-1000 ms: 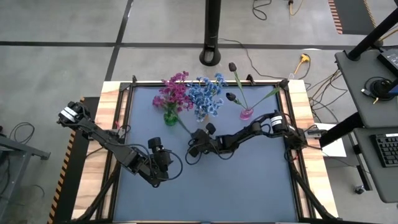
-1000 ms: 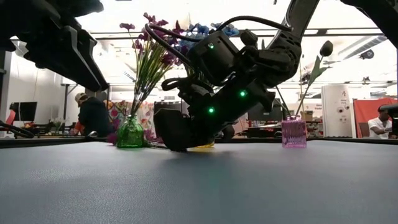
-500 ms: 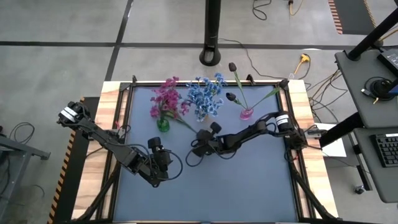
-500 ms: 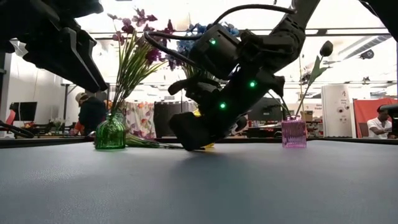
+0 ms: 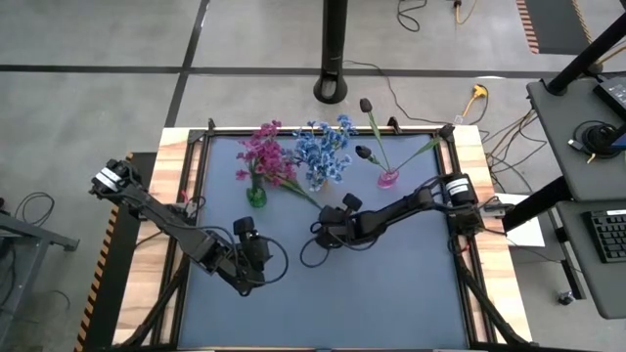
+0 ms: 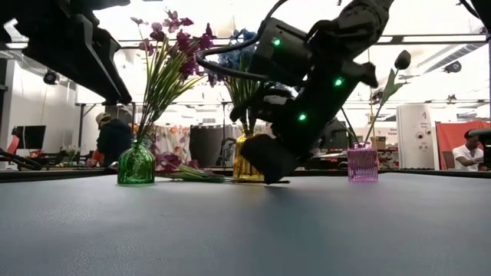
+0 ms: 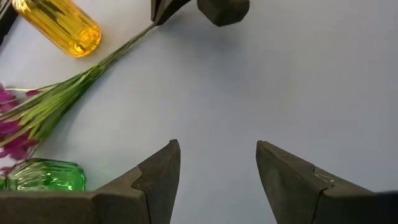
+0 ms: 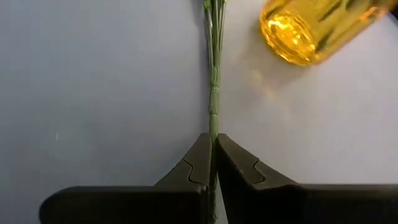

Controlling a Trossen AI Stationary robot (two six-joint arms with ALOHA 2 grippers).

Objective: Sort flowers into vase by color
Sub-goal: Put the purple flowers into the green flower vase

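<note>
Green stem (image 8: 213, 106) pinched in right gripper (image 8: 213, 163)

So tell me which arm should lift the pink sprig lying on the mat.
Right. Its end effector is already shut on the sprig's stem beside the yellow vase. The left end effector is open, empty and farther off.

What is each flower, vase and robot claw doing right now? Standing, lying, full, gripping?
Green glass vase: upright, holding pink flowers.
Yellow glass vase: upright, holding blue flowers.
Pink glass vase: upright, holding dark purple buds.
Loose pink flower sprig: lying on the table, stem end pinched.
Right gripper: shut on the sprig's green stem.
Left gripper: open, empty, over bare table.
</note>
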